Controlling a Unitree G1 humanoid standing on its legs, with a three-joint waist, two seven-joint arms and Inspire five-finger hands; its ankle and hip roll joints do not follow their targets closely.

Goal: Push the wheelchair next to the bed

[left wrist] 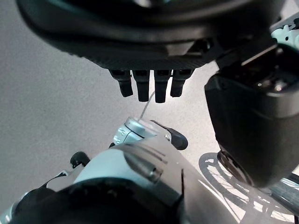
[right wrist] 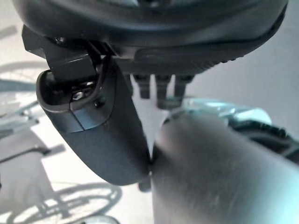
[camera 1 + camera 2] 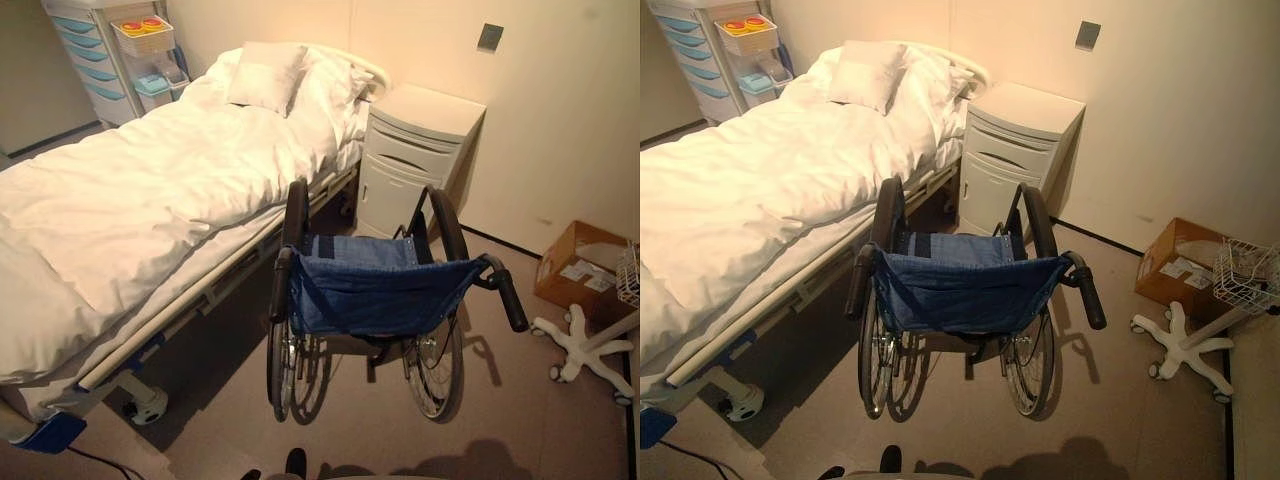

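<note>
The wheelchair faces away toward the nightstand, at an angle beside the bed; both hands hang relaxed, empty.

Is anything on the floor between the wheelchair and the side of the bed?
Nothing visible. The wheelchair already stands close beside the bed, its left wheel near the bed frame, with bare floor between. The nightstand is ahead of it, by the wall.
</note>
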